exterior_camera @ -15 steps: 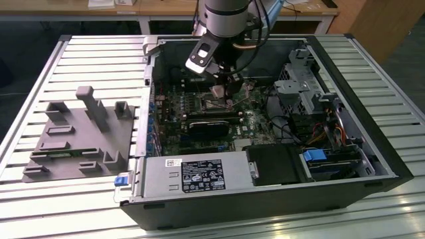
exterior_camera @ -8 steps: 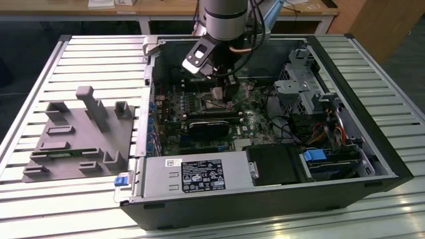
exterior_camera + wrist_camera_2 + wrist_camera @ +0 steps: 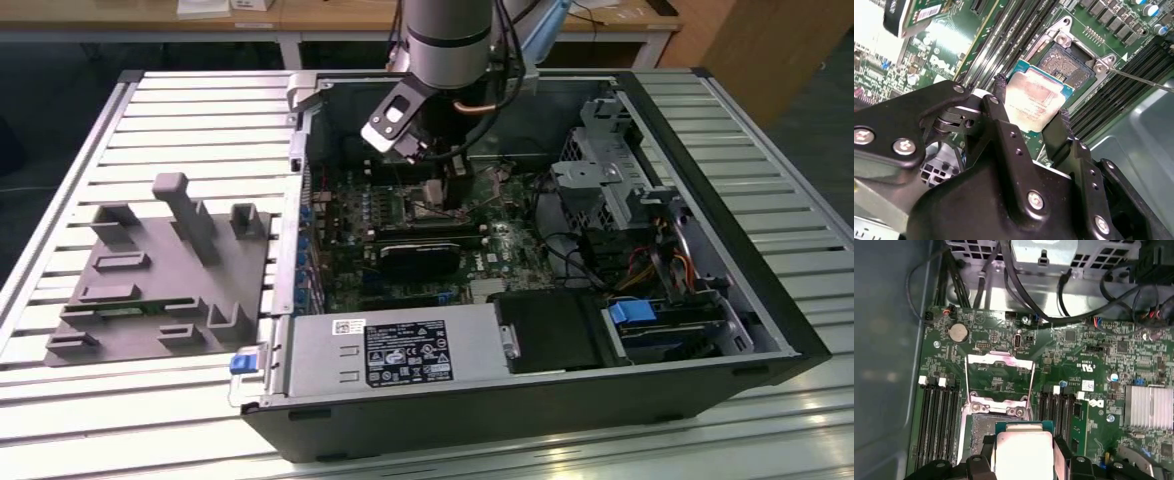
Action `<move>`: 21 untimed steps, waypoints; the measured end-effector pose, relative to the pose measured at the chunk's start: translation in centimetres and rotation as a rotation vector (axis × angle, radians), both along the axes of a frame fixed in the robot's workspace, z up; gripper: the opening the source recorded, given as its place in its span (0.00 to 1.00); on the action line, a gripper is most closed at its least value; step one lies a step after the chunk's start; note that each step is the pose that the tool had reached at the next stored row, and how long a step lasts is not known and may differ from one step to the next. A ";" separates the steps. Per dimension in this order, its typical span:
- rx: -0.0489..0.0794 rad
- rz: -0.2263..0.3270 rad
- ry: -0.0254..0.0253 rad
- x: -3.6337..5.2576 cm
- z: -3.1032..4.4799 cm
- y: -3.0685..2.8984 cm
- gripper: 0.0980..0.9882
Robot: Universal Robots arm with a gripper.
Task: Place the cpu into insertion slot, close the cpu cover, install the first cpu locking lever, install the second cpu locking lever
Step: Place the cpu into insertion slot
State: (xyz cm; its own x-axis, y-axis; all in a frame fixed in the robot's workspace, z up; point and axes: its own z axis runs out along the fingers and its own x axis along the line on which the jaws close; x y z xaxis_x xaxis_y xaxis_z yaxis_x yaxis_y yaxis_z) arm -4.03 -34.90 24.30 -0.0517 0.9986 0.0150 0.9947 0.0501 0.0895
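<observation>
None of the four steps is finished, as far as I can judge. My gripper (image 3: pixel 1031 102) is pinching the chip (image 3: pixel 1040 95) by two opposite edges, metal top facing up. It hangs over one side of the socket (image 3: pixel 1066 62), overlapping its edge and not seated in it. In the first wrist view the chip (image 3: pixel 1024 452) sits near the socket (image 3: pixel 979 426), whose dark centre is bare.

The cover (image 3: pixel 999 358) is swung open and stands on the far side of the socket, with green board showing through its window. So seating the chip, closing the cover and both levers are all left to do. A thin metal rod (image 3: pixel 1139 80) runs out from one socket corner. I take it for one of the levers, released, but I cannot be sure.

Long black memory slots (image 3: pixel 939 420) lie just beside the socket on two sides, and to my eye they leave the fingers little room. A coin battery (image 3: pixel 958 332) and loose cables (image 3: pixel 1079 295) are well apart from it. In the exterior view, the grey power supply box (image 3: pixel 387 350) and a grey parts stand (image 3: pixel 160 270) are clear of the work.
</observation>
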 end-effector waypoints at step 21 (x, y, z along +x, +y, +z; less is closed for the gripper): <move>-0.023 -0.098 -0.0008 -0.16 -1.17 1.72 0.50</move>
State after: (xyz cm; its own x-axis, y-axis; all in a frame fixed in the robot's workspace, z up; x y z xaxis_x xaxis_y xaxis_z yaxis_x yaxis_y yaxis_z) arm -4.19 -33.17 23.13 0.0467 0.9989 -0.0079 0.9949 -0.0458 0.0903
